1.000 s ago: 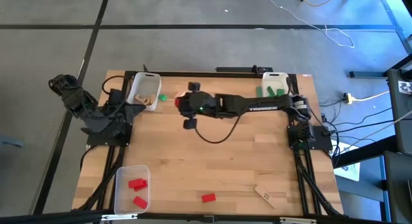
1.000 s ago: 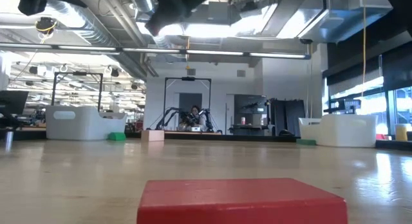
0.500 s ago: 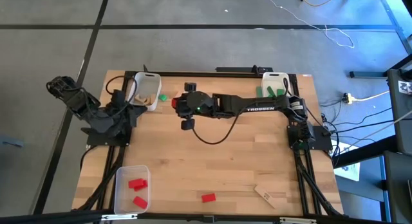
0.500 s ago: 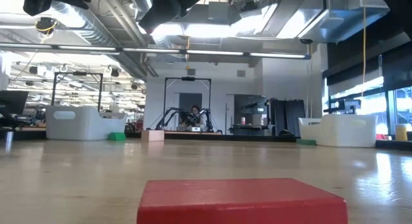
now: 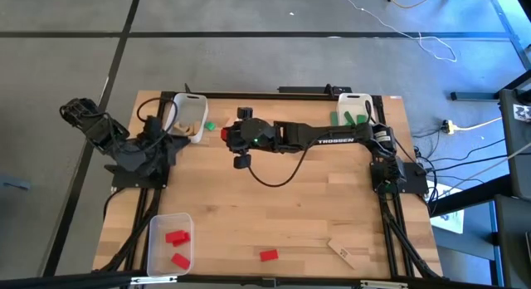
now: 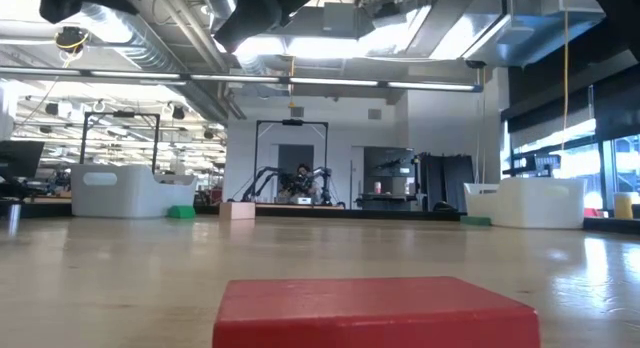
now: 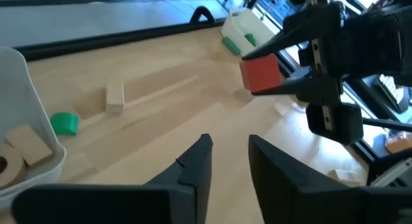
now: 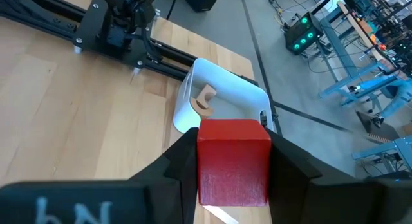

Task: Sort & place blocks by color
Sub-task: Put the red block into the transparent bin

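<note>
High view: my right gripper (image 5: pixel 227 133) is reaching across the far side of the table (image 5: pixel 299 214), pinching a red cube (image 5: pixel 225 133) near the green block (image 5: pixel 210 125) and the wood bin (image 5: pixel 187 116); my left arm is waiting folded at the left edge. Two red blocks (image 5: pixel 175 237) are sitting in the near bin (image 5: pixel 154 247), another red block (image 5: pixel 268 255) lying on the near edge. Low view: that red block (image 6: pixel 375 310) is filling the foreground. Left wrist view: my left gripper (image 7: pixel 225 161) is hanging with fingers slightly spread, empty, facing the held cube (image 7: pixel 261 73). Right wrist view: my fingers (image 8: pixel 183 161) are clamping the cube (image 8: pixel 232 159) short of the wood bin (image 8: pixel 222 95).
</note>
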{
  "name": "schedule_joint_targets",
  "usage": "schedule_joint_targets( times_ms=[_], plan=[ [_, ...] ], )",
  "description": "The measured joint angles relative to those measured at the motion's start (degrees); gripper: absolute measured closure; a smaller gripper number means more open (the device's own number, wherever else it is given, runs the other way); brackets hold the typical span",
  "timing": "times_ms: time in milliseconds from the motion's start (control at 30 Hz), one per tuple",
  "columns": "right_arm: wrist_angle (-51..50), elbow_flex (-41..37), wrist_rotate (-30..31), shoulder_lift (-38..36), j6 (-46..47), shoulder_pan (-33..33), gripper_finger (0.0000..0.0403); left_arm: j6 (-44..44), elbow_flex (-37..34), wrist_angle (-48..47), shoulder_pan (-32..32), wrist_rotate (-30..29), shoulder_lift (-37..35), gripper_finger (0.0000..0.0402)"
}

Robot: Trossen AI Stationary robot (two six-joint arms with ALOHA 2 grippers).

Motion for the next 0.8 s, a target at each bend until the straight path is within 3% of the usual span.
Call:
schedule_joint_targets(
  times_ms=[233,567,800],
  plan=[
    [0.0,0.0,0.0,0.0,0.0,0.0,0.0273,-1.8,0.0,0.0,0.0,1.8,0.0,0.0276],
    [0.0,0.0,0.0,0.0,0.0,0.0,0.0273,-4.7,-0.1,5.3,5.8,0.9,0.8,0.0273],
    [0.0,0.0,-0.1,0.0,0.0,0.0,0.0273,1.9,-0.1,11.3,11.5,5.0,3.2,0.0275]
  ],
)
